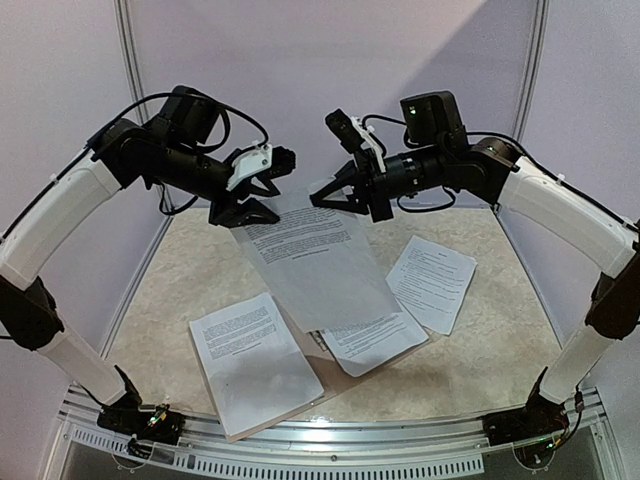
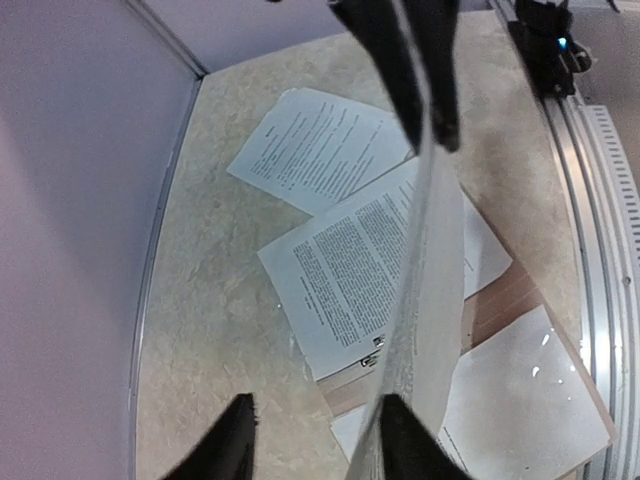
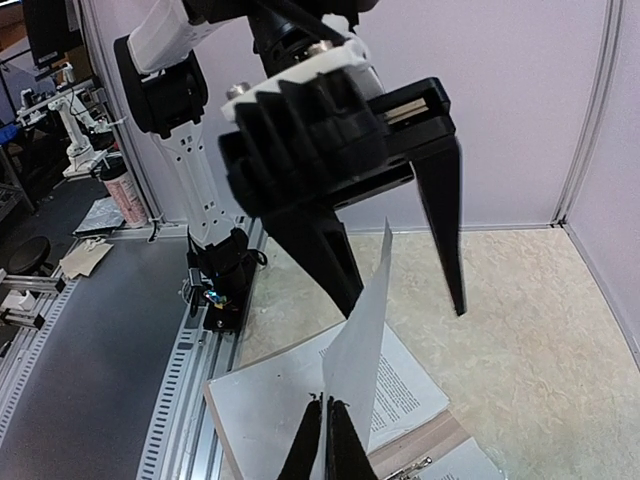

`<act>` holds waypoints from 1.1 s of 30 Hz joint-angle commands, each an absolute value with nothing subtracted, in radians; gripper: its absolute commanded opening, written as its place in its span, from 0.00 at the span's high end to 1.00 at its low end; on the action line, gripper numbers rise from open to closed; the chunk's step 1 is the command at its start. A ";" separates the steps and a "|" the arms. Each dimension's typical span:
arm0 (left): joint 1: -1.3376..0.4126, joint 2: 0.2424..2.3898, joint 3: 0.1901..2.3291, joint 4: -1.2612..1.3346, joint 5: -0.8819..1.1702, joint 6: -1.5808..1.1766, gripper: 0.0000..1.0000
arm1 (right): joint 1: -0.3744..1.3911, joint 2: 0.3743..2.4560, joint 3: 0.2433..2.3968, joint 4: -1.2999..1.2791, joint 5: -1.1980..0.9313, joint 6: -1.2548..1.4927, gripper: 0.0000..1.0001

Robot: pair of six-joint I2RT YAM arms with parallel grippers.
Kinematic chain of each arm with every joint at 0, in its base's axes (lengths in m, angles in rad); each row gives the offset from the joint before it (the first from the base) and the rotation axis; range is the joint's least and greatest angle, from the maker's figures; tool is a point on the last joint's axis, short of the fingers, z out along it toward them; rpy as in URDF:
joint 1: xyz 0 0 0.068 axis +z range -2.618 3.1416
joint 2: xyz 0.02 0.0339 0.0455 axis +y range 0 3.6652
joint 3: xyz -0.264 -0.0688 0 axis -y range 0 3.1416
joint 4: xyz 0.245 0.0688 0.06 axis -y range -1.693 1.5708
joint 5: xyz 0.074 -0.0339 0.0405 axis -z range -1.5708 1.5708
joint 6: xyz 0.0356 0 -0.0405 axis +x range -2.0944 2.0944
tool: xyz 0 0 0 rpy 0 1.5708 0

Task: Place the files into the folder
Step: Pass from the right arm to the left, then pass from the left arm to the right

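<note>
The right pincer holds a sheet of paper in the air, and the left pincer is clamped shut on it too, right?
No: the left pincer is open, its fingers apart, as the right wrist view shows. The right pincer does hold the sheet up.

We read this as a robotics lab w/ a test cell. Pale partition walls point(image 1: 330, 60) on metal posts point(image 1: 538, 40) box in the beige surface point(image 1: 480, 350), and an aluminium rail point(image 1: 330, 440) runs along its near edge. Past that rail, left of the right hand point(image 3: 326, 440) in its wrist cam, we see grey floor point(image 3: 90, 380), a stool point(image 3: 25, 255) & another small white robot arm point(image 3: 75, 130).
</note>
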State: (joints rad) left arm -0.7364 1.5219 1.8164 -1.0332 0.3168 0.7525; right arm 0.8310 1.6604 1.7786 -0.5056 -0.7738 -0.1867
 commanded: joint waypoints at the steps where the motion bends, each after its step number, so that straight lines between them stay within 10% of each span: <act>1: -0.763 1.510 1.803 -1.064 0.433 0.732 0.80 | 0.837 1.608 1.731 -0.485 -0.731 -0.196 1.00; 3: -0.765 1.511 1.810 -1.082 0.440 0.734 1.00 | 0.837 1.604 1.725 -0.486 -0.711 -0.198 1.00; 8: -0.766 1.504 1.823 -1.125 0.481 0.764 1.00 | 0.835 1.589 1.678 -0.434 -0.611 -0.171 1.00; 12: -0.763 1.487 1.844 -1.127 0.478 0.760 1.00 | 0.835 1.560 1.598 -0.394 -0.536 -0.186 0.49; 16: -0.759 1.465 1.831 -1.118 0.448 0.758 1.00 | 0.836 1.513 1.495 -0.392 -0.591 -0.269 0.34; 22: -0.752 1.454 1.811 -1.109 0.452 0.752 1.00 | 0.835 1.467 1.362 -0.351 -0.486 -0.277 0.50; 28: -0.747 1.453 1.809 -1.113 0.460 0.751 1.00 | 0.817 1.490 1.377 -0.347 -0.441 -0.220 1.00; 32: -0.738 1.425 1.766 -1.075 0.345 0.733 0.03 | 0.747 1.554 1.501 -0.490 -0.435 -0.135 1.00; 33: -0.731 1.411 1.743 -1.061 0.285 0.733 0.01 | 0.721 1.580 1.542 -0.549 -0.446 -0.108 1.00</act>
State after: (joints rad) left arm -0.7471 1.4578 1.8038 -1.0904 0.4194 0.7483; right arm 0.8009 1.5105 1.4128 -0.4091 -0.4713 -0.2089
